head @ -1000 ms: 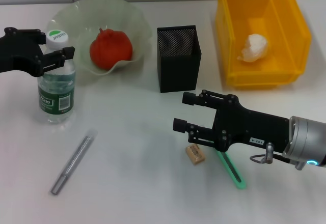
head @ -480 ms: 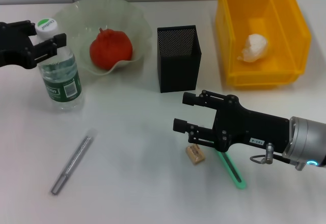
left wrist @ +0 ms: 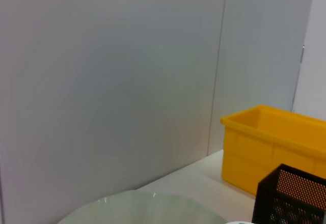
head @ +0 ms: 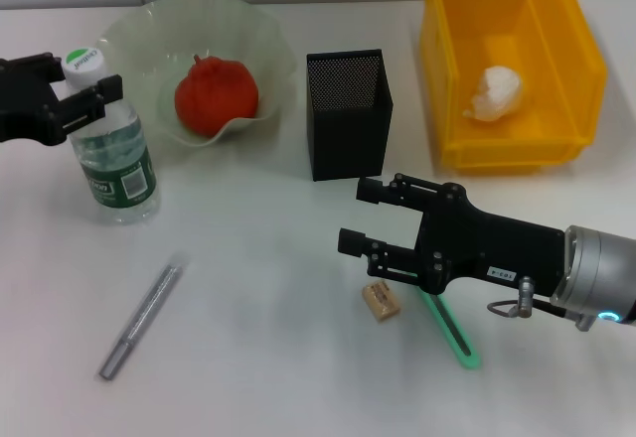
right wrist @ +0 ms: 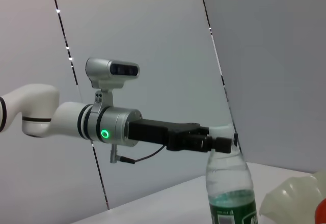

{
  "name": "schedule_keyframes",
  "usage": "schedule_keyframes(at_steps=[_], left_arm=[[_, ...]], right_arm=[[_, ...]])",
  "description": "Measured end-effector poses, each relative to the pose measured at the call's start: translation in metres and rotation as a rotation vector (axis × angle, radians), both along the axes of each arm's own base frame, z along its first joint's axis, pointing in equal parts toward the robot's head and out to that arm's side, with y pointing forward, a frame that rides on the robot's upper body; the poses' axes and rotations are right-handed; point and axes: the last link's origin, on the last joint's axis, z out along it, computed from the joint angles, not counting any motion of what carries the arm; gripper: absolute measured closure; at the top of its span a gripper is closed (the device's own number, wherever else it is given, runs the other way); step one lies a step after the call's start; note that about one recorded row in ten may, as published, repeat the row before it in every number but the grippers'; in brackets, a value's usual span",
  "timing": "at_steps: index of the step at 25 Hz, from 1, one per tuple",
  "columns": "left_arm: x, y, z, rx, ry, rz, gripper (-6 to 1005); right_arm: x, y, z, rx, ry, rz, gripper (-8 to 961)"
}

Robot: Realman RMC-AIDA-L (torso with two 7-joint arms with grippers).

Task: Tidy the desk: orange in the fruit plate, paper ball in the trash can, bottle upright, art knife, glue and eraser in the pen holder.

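White bench (head: 278, 358), grey wall panels behind: the left tool (head: 72, 99) pinches the bottle (head: 111, 149) at its neck, holding it near upright.

The bottle stands just beside the fruit plate (head: 260, 35), which already holds the orange (head: 216, 94); the paper ball (head: 495, 92) lies in the trash can (head: 576, 60). The bottle step looks nearly done, and the next move likely calls for settling it square on its base before letting go. The right tool (head: 370, 220), fingers spread and empty, hovers close to the eraser (head: 381, 300), in front of the pen holder (head: 348, 114). A green stick (head: 455, 336) and a silver pen-like stick (head: 139, 320) lie flat on the bench, not yet stowed.
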Motion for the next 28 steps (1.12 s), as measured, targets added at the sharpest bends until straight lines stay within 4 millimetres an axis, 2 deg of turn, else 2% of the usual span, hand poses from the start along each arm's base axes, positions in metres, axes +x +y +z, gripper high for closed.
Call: schedule_keyframes(at_steps=[3,18,27,28], left_arm=[[-0.002,-0.001,-0.005,0.011,-0.006,-0.026,505],[-0.001,-0.002,-0.004,0.051,-0.037,-0.059,494],[-0.002,-0.002,0.006,0.090,-0.081,-0.050,426],[0.000,-0.003,0.007,0.091,-0.094,-0.065,393]], right_arm=[[0.000,0.000,0.000,0.000,0.000,0.001,271],[-0.001,0.003,-0.001,0.003,-0.008,0.004,271],[-0.002,0.004,-0.001,0.004,-0.009,0.006,270],[-0.002,0.004,-0.001,0.004,-0.009,0.006,270]])
